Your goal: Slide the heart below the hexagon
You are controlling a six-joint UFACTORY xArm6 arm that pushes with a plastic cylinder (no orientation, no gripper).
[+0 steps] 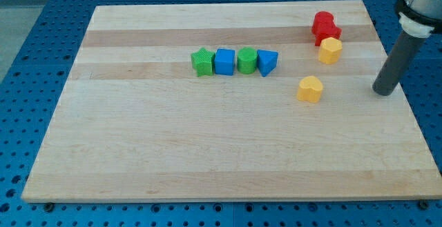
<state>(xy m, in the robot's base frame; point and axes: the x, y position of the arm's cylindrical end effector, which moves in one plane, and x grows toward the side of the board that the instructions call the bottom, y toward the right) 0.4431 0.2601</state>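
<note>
A wooden board (138,158) lies on a blue perforated table (27,61), and my tip (382,92) rests near the board's right edge, well apart from every block; it is a plain rod with nothing to open or close, and it touches no block.

The yellow heart (310,89) sits right of the board's centre, to the view's left of my tip with bare wood between them; the yellow hexagon (330,50) sits nearer the view's top and slightly to the right, just under two red blocks (325,27) whose shapes are hard to make out, and it appears to touch the lower of them.

A row of four blocks stands farther to the view's left: a green star (202,63), a blue cube (224,61), a green cylinder-like block (246,60) and a blue triangular block (267,63), close together or touching.

By my judgement the task is partly met at best; the heart already lies lower in the view than the hexagon, but it is offset to the left and not directly beneath; what seems left is a short push toward the view's right, which calls for my tip to get round to the heart's left side first.
</note>
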